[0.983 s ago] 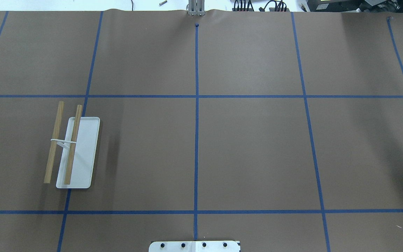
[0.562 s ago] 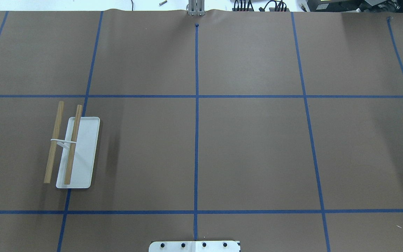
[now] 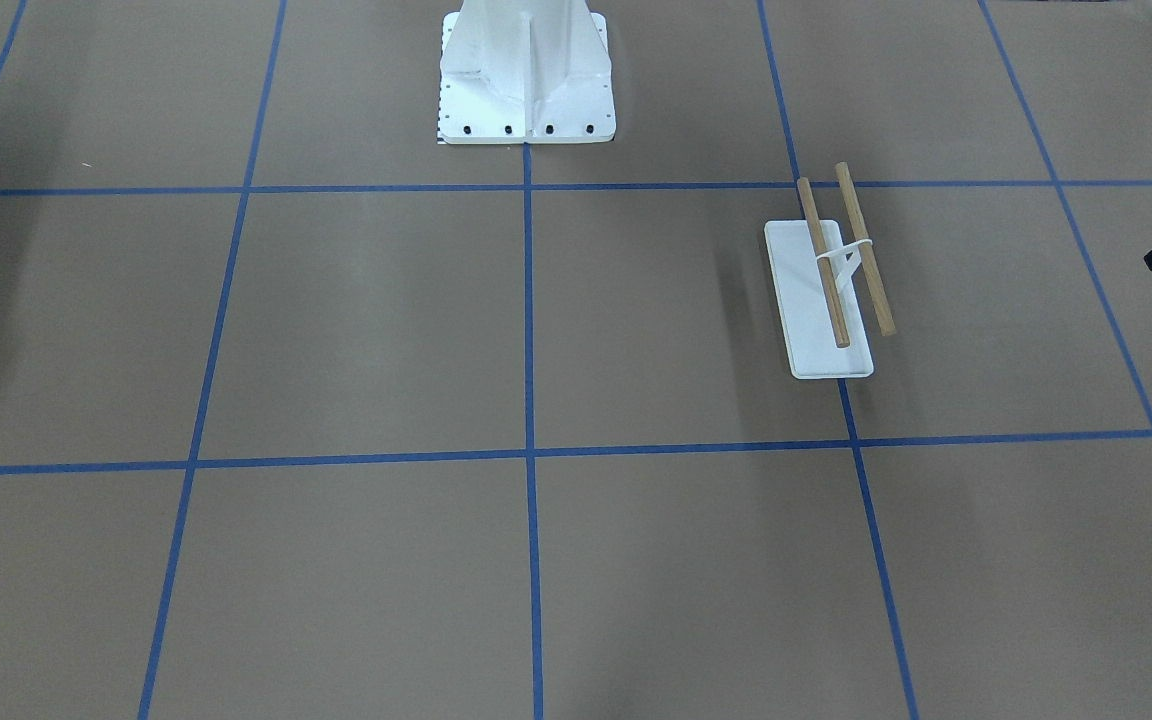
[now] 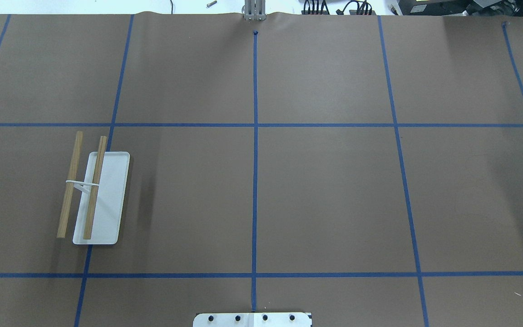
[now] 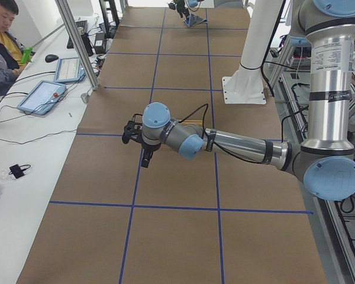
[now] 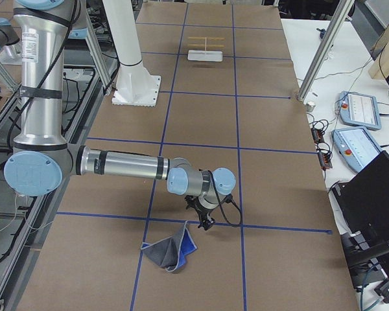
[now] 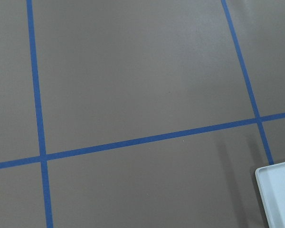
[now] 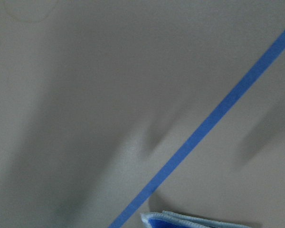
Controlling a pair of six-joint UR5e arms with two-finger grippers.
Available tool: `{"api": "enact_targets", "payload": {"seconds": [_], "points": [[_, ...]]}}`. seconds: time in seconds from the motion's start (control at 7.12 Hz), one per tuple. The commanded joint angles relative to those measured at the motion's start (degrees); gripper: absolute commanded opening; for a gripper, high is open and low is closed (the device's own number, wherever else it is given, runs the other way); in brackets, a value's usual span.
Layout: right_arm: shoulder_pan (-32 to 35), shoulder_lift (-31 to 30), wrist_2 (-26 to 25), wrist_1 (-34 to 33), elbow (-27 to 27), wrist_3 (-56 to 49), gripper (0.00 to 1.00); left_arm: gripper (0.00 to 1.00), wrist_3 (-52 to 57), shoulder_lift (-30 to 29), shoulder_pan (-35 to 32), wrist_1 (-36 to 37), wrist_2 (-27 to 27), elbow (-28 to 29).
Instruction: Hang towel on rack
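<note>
The brown desk [image 4: 329, 200], gridded with blue tape, carries everything, and the white bolted pedestal [image 3: 526, 70] stands at the robot's edge of it. The left arm [image 5: 236, 145] stretches out low over the robot's left end of the desk, and the right arm [image 6: 123, 163] does the same at the opposite end. The rack [image 4: 100, 200] stands upright on its flat white base at the left end, both wooden rods bare, with nothing draped on them. The towel [image 6: 172, 249] lies in a crumpled heap on the desk at the far right end, well apart from the rack, showing grey folds with blue inside; one pale-edged blue corner peeps into the bottom of the right wrist view. The right pincer [image 6: 204, 221] hangs just beside the heap and seems not to touch it, and its jaws stand nearly wide open with no cloth in them. The left pincer [image 5: 145, 158] hovers near the rack with nothing visibly in it, and its jaws are wide open. I reckon the task is barely begun: the towel has yet to be picked up, carried the length of the desk and laid over a rod.
</note>
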Motion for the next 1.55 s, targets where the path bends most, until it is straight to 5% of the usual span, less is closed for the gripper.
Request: {"api": "enact_targets", "payload": {"seconds": [0.0,0.42,0.56,0.7,0.84,1.4], "points": [[-3.5,-0.2,-0.3,0.1,-0.8,-1.6,0.87,0.98,0.1,0.0,0.0,0.0,0.1,0.1],[-5.6,-0.1,-3.7,0.1,-1.2,-3.5,0.76,0.98,0.1,0.0,0.0,0.0,0.1,0.6],[-5.6,0.2,-4.1,0.1,-3.0,-6.4,0.54,0.98,0.1,-0.3,0.0,0.0,0.1,0.6],[-5.6,0.6,-4.2,0.1,-3.8,-7.3,0.09,0.98,0.1,-0.3,0.0,0.0,0.1,0.6],[-5.6,0.7,-4.2,0.1,-3.7,-7.5,0.00,0.98,0.0,-0.3,0.0,0.0,0.1,0.5],[-3.3,3.1,-3.4,-1.8,-2.0,-6.2,0.00,0.98,-0.4,-0.3,0.0,0.0,0.1,0.6]]}}
